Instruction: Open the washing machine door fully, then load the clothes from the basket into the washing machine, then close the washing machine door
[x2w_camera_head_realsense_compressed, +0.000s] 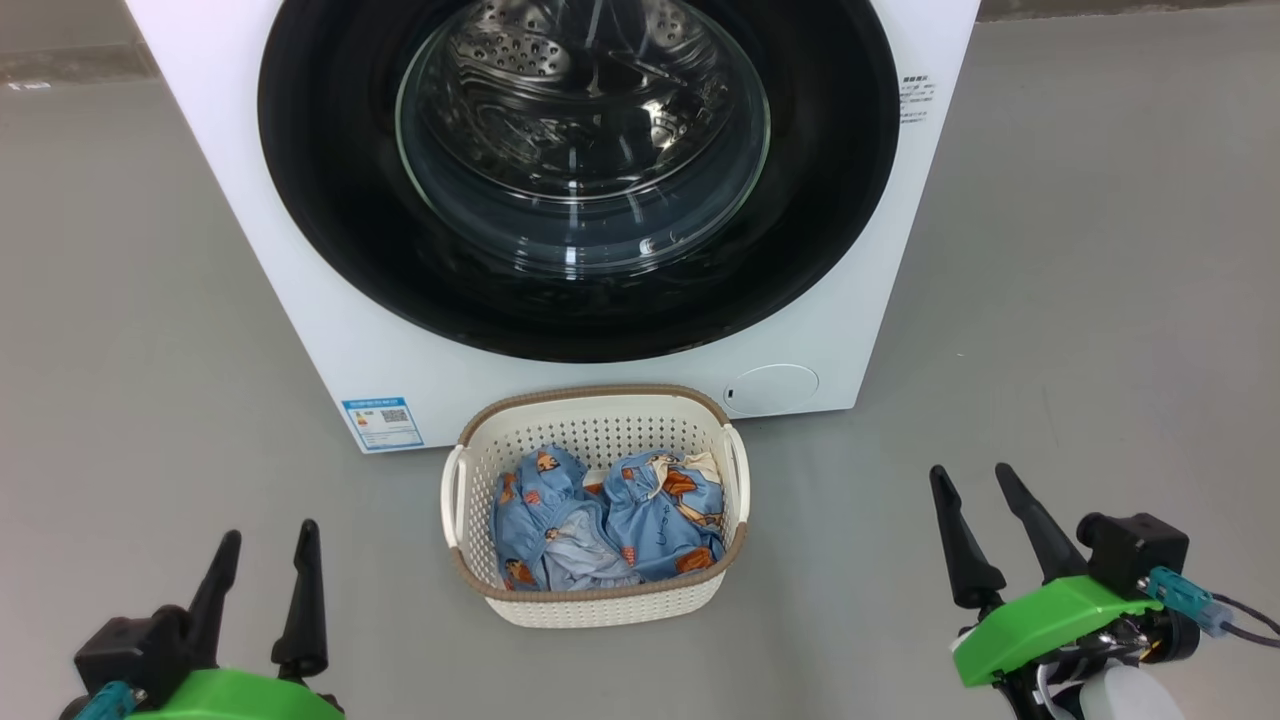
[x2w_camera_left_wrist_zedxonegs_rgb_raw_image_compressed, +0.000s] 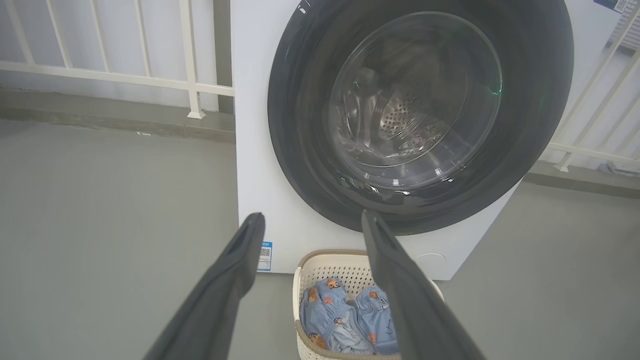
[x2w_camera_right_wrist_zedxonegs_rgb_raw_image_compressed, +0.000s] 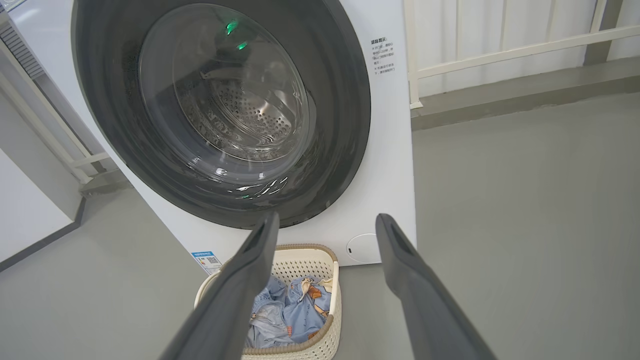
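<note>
The left gripper (x2w_camera_head_realsense_compressed: 270, 530) is held well above the grey floor (x2w_camera_head_realsense_compressed: 140, 330). Its two dark fingers are spread apart and there is nothing between them. The right gripper (x2w_camera_head_realsense_compressed: 970, 470) is also spread wide and empty, with its fingers pointing forward. Neither gripper touches anything.

The basket (x2w_camera_head_realsense_compressed: 600, 605) stands on the floor between the two grippers. It is ahead and to the right of the left gripper, ahead and to the left of the right one, and well apart from both. Inside it lie the clothes (x2w_camera_head_realsense_compressed: 610, 520), light-blue pieces printed with orange-brown figures. They are bunched in two heaps side by side below the brown rim, with a bit of cream fabric at the far right corner.

Beyond the basket, farther ahead of both grippers, stands the washing machine (x2w_camera_head_realsense_compressed: 330, 330). Its white front is close behind the basket's far edge; whether the two touch cannot be told. The door (x2w_camera_head_realsense_compressed: 330, 200) is shut flat against the front. It is a round glossy black ring around a bulging glass window, and the holed steel drum (x2w_camera_head_realsense_compressed: 540, 60) shows through the glass. Low on the front, a blue sticker (x2w_camera_head_realsense_compressed: 382, 423) sits on the left gripper's side of the basket and a round cap (x2w_camera_head_realsense_compressed: 772, 388) on the right gripper's side.

In the left wrist view the door rises above that gripper's fingertips and the basket lies partly under its right finger. A white railing (x2w_camera_left_wrist_zedxonegs_rgb_raw_image_compressed: 190, 60) runs behind the machine.
</note>
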